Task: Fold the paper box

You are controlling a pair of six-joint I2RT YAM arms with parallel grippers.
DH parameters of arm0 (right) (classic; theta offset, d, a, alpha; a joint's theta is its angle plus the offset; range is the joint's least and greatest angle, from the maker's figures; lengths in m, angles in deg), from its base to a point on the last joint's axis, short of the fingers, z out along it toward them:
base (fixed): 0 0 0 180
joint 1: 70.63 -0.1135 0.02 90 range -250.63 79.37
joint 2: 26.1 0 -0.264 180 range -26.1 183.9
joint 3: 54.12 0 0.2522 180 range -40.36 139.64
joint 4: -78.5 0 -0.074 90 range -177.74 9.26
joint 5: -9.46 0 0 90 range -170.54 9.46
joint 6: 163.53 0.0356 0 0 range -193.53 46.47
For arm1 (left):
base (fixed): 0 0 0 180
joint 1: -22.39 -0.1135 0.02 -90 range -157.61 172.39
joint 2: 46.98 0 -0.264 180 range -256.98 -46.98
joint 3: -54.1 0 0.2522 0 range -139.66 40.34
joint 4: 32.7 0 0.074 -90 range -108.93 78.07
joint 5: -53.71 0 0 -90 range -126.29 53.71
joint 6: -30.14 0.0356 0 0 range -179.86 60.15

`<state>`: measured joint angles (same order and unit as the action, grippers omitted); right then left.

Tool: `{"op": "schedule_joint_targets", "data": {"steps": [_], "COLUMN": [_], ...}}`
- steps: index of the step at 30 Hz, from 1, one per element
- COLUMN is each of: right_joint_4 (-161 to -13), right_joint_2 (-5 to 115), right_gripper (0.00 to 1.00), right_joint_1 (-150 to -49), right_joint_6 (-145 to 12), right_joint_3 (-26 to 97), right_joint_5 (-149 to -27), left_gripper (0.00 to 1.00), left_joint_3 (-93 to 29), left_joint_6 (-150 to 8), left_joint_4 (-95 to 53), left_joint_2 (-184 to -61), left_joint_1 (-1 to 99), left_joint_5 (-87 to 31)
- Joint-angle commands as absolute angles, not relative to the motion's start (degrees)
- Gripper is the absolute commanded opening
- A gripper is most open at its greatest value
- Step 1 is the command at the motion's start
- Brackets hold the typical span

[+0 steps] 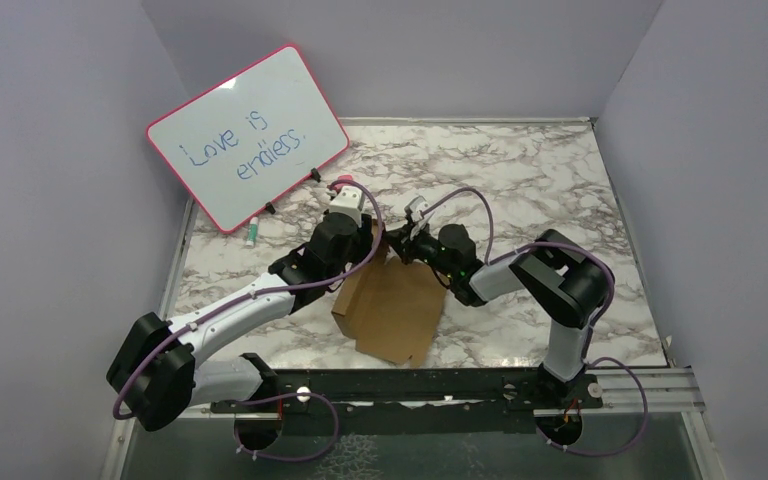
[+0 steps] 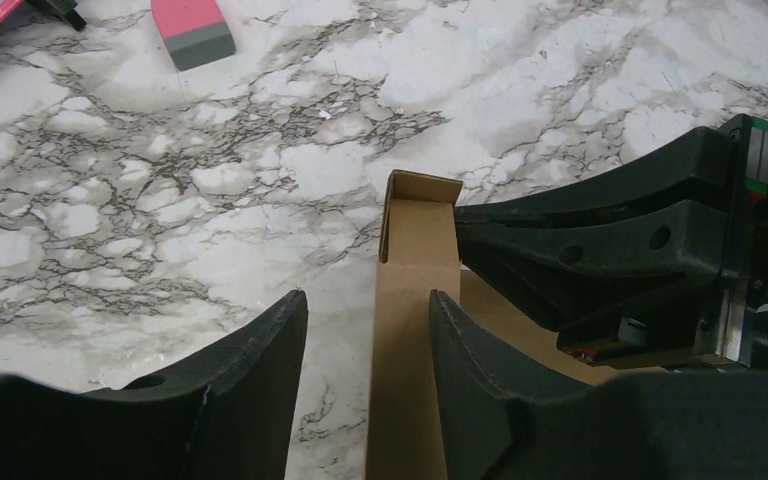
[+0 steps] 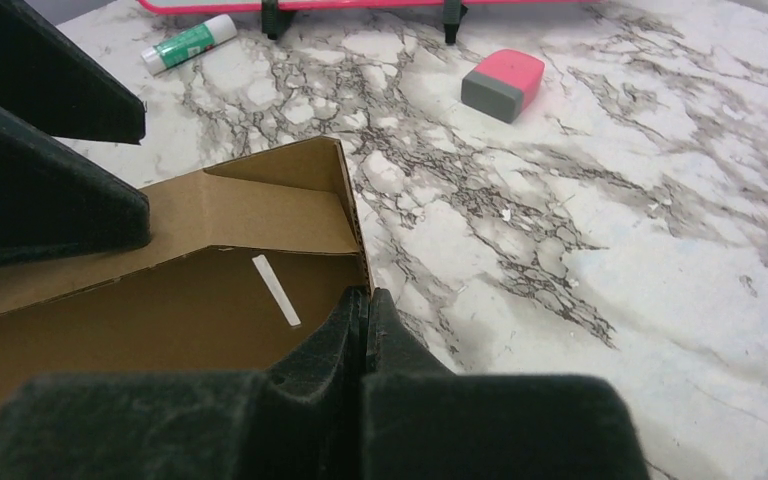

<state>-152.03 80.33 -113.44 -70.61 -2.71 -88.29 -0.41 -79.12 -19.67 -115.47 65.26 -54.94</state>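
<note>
Top view — the plain brown cardboard paper box [image 1: 392,305] sits half-formed on the grey-veined white marble table top [image 1: 530,180]. It is central, towards the arms' bases, and both claws meet at its far edge. We judge the step to be standing up a side flap. Done well, that means closing low on the flap near its score line, bracing the neighbouring wall, and turning the flap about the crease rather than dragging the whole sheet. The left arm reaches long and diagonal from its base, wrist tipped down, with the left gripper [image 1: 373,238] at the flap. The right arm is sharply elbowed, forearm running low to the left, and the right gripper [image 1: 400,246] is nose to nose with it. The pink-rimmed white whiteboard [image 1: 245,135] stands far left (not involved).

Left wrist view: jaws apart, astride a narrow upright flap — one finger close against the card, the other clear of it, marble showing between.

Right wrist view: fingers pressed together, tips at the raised wall's corner edge. Whether any card is nipped between them we cannot tell. A pink-and-grey block eraser [image 3: 502,82] lies well beyond.
</note>
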Motion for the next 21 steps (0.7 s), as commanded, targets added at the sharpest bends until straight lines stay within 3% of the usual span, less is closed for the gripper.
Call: {"op": "schedule_joint_targets", "data": {"steps": [1,21], "right_joint_4": [-159.3,-158.3], "right_joint_2": [80.9,74.2], "right_gripper": [0.01,0.01], "right_joint_1": [-113.7,-113.8], "right_joint_6": [-73.0,-66.4], "right_joint_3": [0.0,-12.2], "right_joint_5": [-91.3,-88.0], "left_gripper": [0.49,0.49], "left_joint_3": [-1.3,-0.1], "left_joint_6": [-77.3,-80.9], "left_joint_4": [-14.9,-16.6], "left_joint_2": [-116.3,-119.5], "left_joint_1": [65.7,65.9], "left_joint_5": [-57.3,-50.3]}}
